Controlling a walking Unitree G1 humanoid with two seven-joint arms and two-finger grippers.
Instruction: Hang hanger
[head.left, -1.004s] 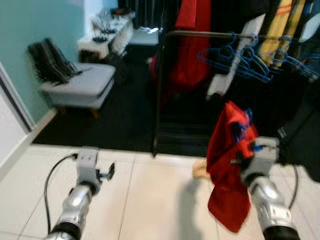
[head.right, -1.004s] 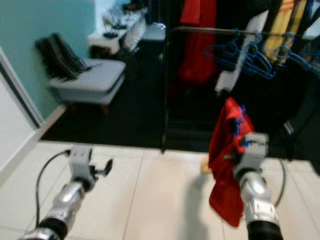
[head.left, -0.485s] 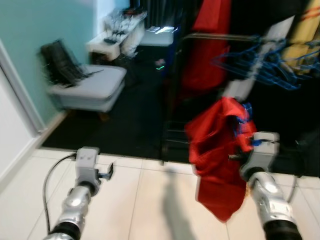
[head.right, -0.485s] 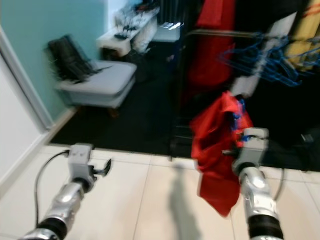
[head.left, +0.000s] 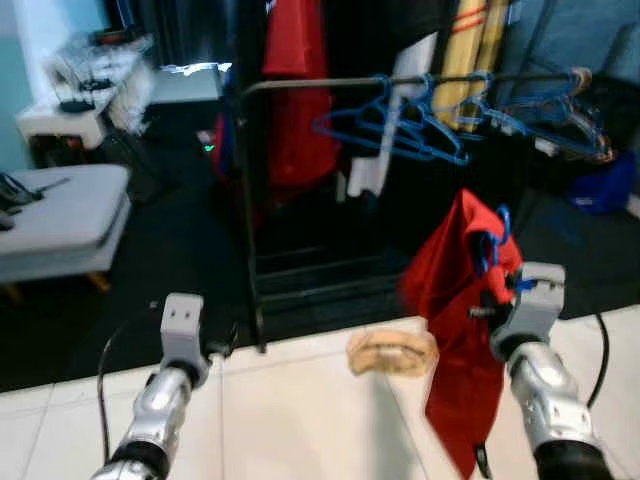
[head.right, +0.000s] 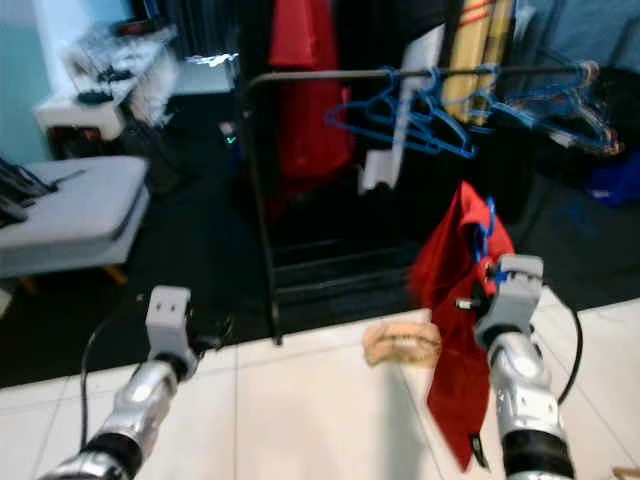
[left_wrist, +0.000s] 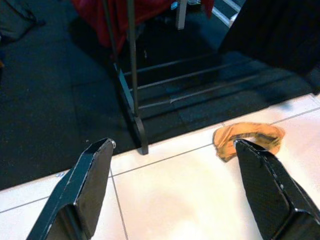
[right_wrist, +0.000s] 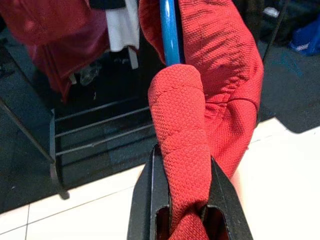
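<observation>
A blue hanger draped with a red garment hangs upright on the right, clamped in the right hand, near the rail holding more blue hangers.

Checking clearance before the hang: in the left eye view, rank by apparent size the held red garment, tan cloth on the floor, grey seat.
Largest to smallest:
1. red garment, though nearness inflates it
2. grey seat, partly cropped, so unsure against the garment
3. tan cloth

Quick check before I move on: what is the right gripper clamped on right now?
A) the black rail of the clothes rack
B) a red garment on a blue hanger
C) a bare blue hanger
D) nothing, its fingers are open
B: in the right wrist view the right gripper pinches the red garment, with the blue hanger rising behind the fold.
</observation>
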